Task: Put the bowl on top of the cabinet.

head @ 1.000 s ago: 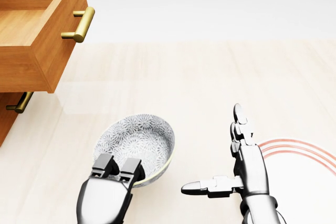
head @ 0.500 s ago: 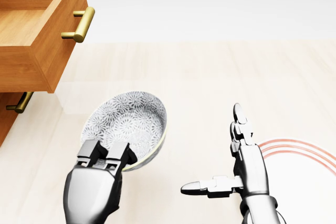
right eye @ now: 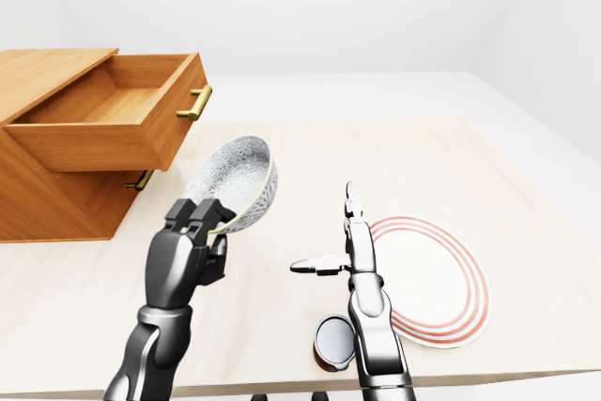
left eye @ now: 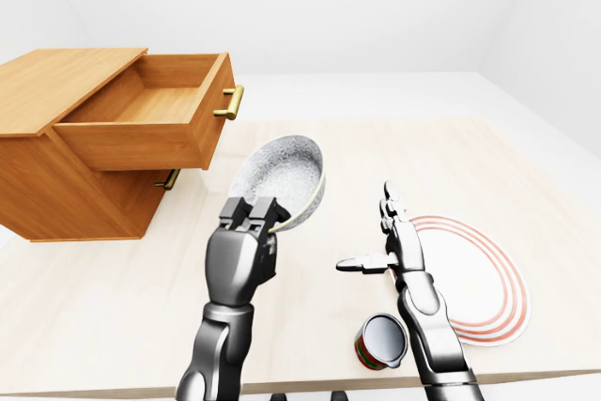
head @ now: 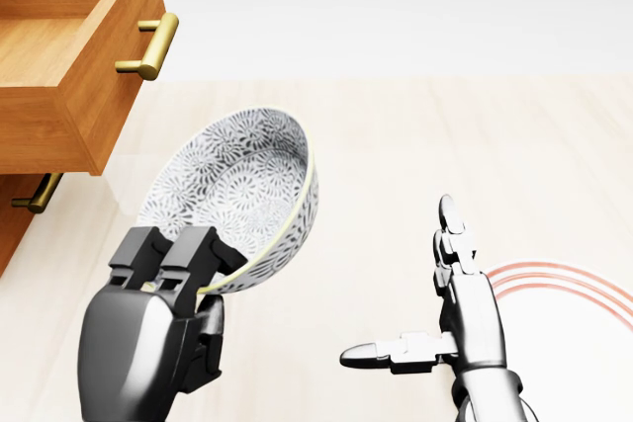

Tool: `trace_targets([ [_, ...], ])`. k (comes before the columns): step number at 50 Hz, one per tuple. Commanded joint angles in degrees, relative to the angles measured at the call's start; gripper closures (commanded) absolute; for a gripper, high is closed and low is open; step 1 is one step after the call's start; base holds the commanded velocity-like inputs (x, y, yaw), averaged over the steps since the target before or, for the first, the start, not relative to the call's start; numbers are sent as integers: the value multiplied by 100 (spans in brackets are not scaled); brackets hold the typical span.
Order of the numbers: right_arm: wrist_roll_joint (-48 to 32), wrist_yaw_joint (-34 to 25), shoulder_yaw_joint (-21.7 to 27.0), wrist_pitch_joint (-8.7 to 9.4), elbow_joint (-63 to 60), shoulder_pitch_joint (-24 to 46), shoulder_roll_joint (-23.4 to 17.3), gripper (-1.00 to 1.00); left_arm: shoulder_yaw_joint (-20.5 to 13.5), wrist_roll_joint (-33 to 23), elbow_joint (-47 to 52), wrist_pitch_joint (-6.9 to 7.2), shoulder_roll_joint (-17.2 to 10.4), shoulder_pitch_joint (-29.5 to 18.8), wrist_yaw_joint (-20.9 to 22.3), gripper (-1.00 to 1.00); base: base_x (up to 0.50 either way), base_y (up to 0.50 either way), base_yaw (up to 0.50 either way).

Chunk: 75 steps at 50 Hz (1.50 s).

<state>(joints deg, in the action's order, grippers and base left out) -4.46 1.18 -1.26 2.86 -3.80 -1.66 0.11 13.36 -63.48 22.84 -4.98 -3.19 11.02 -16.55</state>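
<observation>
Patterned grey bowl (head: 232, 195) clamped at its rim in my left hand (head: 153, 328), tilted, clear of the table (left eye: 376, 147).
It hangs just right of the open drawer (left eye: 141, 129) of the cabinet (left eye: 56, 82) in the left-eye view; my right hand (head: 465, 323) is spread, holding nothing.

no readable text, no labels, no numbers anywhere

Forearms (left eye: 218, 349): glossy silver-grey metal casings. Left hand (head: 148, 338): bulky dark-grey shell, blocky black-jointed fingers (head: 193, 254). Right hand (head: 463, 328): slimmer, bright silver, segmented, with rounded fingertips.
</observation>
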Motion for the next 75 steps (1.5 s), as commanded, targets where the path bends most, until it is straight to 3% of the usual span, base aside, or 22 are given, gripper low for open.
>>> trace_targets([
  [1, -12, 0, -10, 4, -27, -15, 3, -100, 146, 357, 1061, -2, 15, 260, 416, 93, 0, 0, 0],
  [9, -21, 4, -19, -8, -6, -10, 6, -100, 30, 710, 1701, -2, 122, 10, 1011, 93, 0, 0, 0],
  [12, -21, 4, -20, -7, -7, -10, 6, -100, 25, 716, 1709, -2, 127, 5, 1023, 93, 0, 0, 0],
  [14, -25, 8, -17, -17, 31, 11, 6, -100, -39, 828, 1996, -2, 223, -226, 1334, 93, 0, 0, 0],
  [24, -83, 22, -41, -36, 80, 30, 8, -100, -235, 1002, 2210, -2, 316, -618, 1711, 94, 0, 0, 0],
  [36, -101, 15, -53, -28, 54, 22, 12, -100, -741, 1434, 2692, -2, 400, -1593, 2468, 94, 0, 0, 0],
  [45, -146, 50, -50, -42, 71, 25, 9, -100, -982, 1629, 2801, -2, 327, -2037, 2626, 94, 0, 0, 0],
  [49, -150, 47, -62, -20, 9, -7, 13, -100, -1262, 1766, 2736, 27, 174, -2372, 2659, 94, 0, 0, 0],
  [54, -150, 46, -68, -16, -18, -19, 14, -100, -1600, 1946, 2555, 470, -115, -3007, 2691, 94, 0, 0, 0],
  [55, -148, 45, -68, -23, -11, -19, 14, -100, -1729, 2023, 2462, 621, -217, -3240, 2707, 93, 0, 0, 0],
  [57, -148, 45, -68, -23, -10, -19, 14, -100, -1722, 2038, 2459, 654, -253, -3253, 2687, 93, 0, 0, 0],
  [58, -148, 44, -68, -24, -9, -16, 14, -100, -1893, 2159, 2358, 838, -393, -3524, 2725, 93, 0, 0, 0],
  [60, -147, 50, -61, -30, 15, -3, 14, -100, -2011, 2299, 2314, 998, -579, -3701, 2689, 93, 0, 0, 0],
  [75, -166, 52, -83, -27, -9, -23, 17, -100, -2793, 3120, 1410, 998, -1854, -4727, 2177, 94, 0, 0, 0],
])
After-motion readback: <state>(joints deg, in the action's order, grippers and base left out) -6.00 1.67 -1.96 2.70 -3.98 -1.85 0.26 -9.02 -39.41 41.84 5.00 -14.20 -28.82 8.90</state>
